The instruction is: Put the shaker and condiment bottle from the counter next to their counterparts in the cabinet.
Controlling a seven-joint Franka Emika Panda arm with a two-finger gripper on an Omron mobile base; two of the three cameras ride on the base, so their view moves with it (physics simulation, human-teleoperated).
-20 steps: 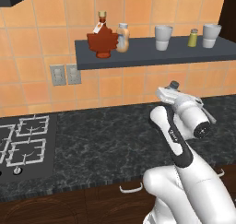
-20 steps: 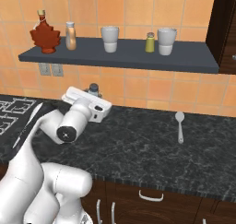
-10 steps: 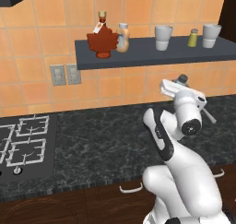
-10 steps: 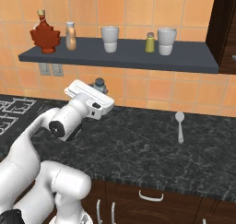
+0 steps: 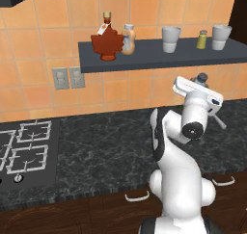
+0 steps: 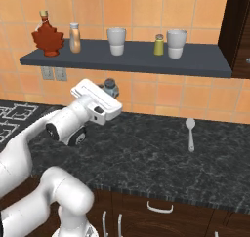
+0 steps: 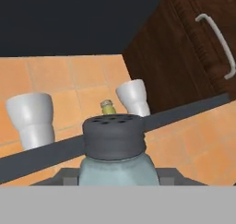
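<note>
Hand view: we see the small pale blue-grey translucent shaker with a perforated grey cap (image 7: 113, 149) seated right in the tool (image 7: 115, 179), jaws narrowed onto its body, so it's gripped and up off the black marbled stone bench (image 6: 161, 158). Past the cap sit the yellow-green shaker with grey cap (image 7: 107, 107) and two pale grey cups (image 7: 30, 118) on the long dark grey wall shelf (image 7: 184, 110). Right base view: we have the tool (image 6: 108, 92) raised below the shelf (image 6: 127, 58), cap of the held shaker (image 6: 110, 86) poking up behind the hand. On the shelf, the rounded beige-peach bottle with pale cap (image 6: 74, 37) stands just beside the dark red maple-leaf bottle with gold cap (image 6: 47, 36). A grey spoon (image 6: 190, 133) lies on the bench, well apart.
</note>
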